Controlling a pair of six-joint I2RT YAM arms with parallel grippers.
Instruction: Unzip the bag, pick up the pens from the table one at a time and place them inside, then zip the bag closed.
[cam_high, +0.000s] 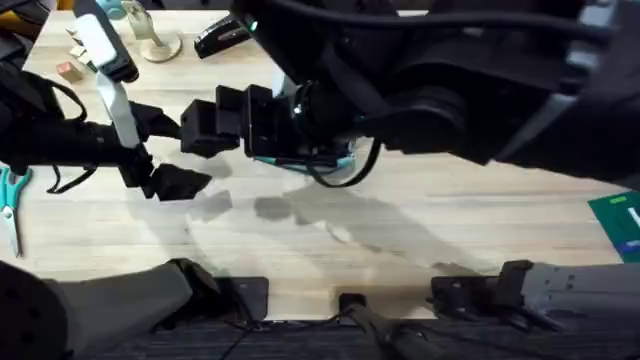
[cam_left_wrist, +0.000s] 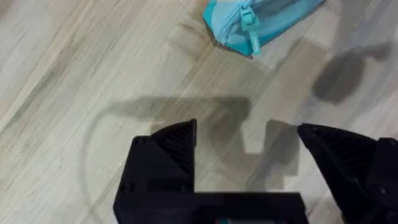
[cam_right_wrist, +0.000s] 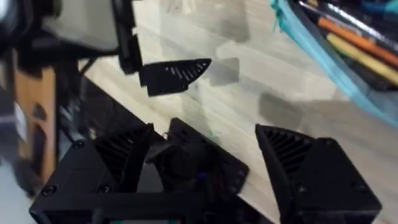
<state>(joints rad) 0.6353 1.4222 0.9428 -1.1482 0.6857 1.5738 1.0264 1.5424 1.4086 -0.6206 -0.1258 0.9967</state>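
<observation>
Teal pouch lying open on table, pens already inside. Left gripper and right gripper both hovering nearby, gaping wide, empty, likely readying to zip.

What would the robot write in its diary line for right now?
bag: open, pens inside | left gripper: open, empty, above table | right gripper: open, empty | zip: not closed

My left gripper hangs over the pale wood-grain counter with its black jaws spread wide and nothing between them. Well beyond them lies one end of the soft teal fabric pouch, its pale teal pull strap trailing onto the counter.
</observation>
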